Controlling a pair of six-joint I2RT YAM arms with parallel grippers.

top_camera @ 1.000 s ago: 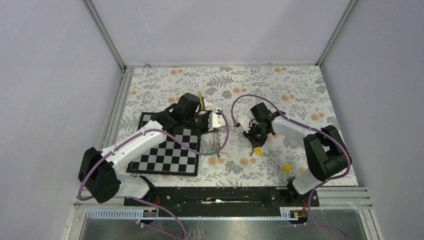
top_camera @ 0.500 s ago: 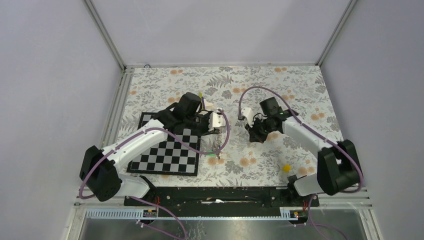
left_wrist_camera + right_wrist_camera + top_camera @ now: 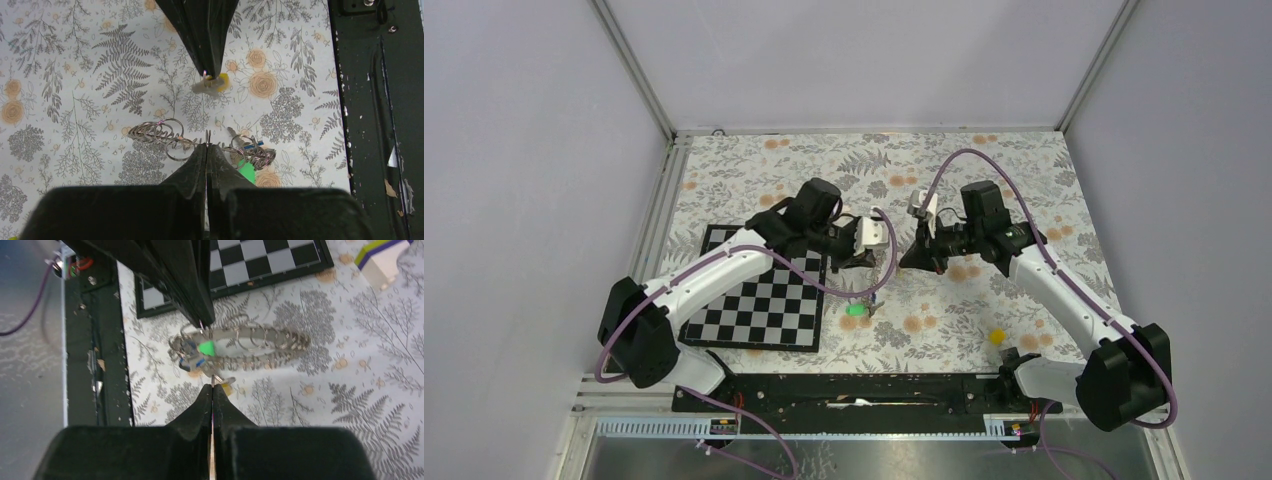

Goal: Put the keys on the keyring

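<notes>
My left gripper [image 3: 869, 267] is shut on the keyring [image 3: 250, 347], a thin metal loop strung with small rings. It hangs from the pinched wire [image 3: 206, 137] above the floral table. A green key [image 3: 246, 172] and a blue key [image 3: 189, 347] hang on the keyring; the green key also shows in the top view [image 3: 856, 308]. My right gripper [image 3: 905, 265] faces the left one, tip to tip. It is shut on the small ring of an orange-yellow key [image 3: 214, 85], also seen in the right wrist view [image 3: 227, 388]. A small yellow object [image 3: 997, 337] lies on the table at the right.
A chessboard [image 3: 754, 305] lies under the left arm, left of the keyring. A white block with a yellow-green and purple stripe [image 3: 381, 261] sits beyond the board. The black base rail [image 3: 874, 388] runs along the near edge.
My right gripper rose from the table with the orange-yellow key and swung to face the left gripper. My left gripper moved right with the keyring; the green key now shows below it.
</notes>
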